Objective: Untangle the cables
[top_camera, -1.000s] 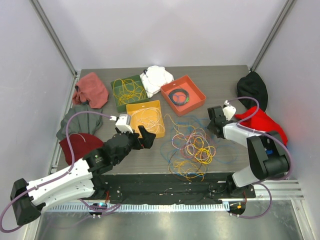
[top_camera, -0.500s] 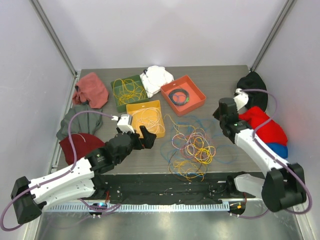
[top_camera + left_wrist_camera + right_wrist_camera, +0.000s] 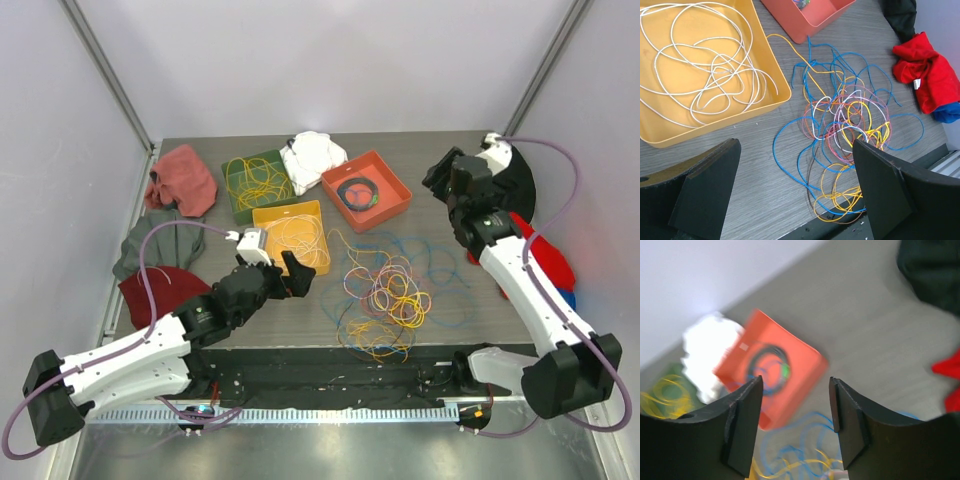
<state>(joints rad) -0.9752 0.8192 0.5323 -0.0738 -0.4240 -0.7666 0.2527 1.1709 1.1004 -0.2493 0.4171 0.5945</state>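
I find the cables point(image 3: 845, 125) heaped loose on the tabletop point(image 3: 755, 165), just beside the yellow tray point(image 3: 782, 95). I judge them light, limp and snag-prone, best lifted by the outlying blue loop point(image 3: 775, 145) nearest the tray. Left tool point(image 3: 795, 200) spread wide, empty. Right tool point(image 3: 795, 425) parted, empty, well apart from the tray.

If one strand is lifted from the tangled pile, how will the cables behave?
Probably floppy: the cables lie in thin, slack loops flat on the table. Lifting one would likely drag neighbours, since blue, yellow, pink and white loops cross. They look light, so a push may shift the whole clump.
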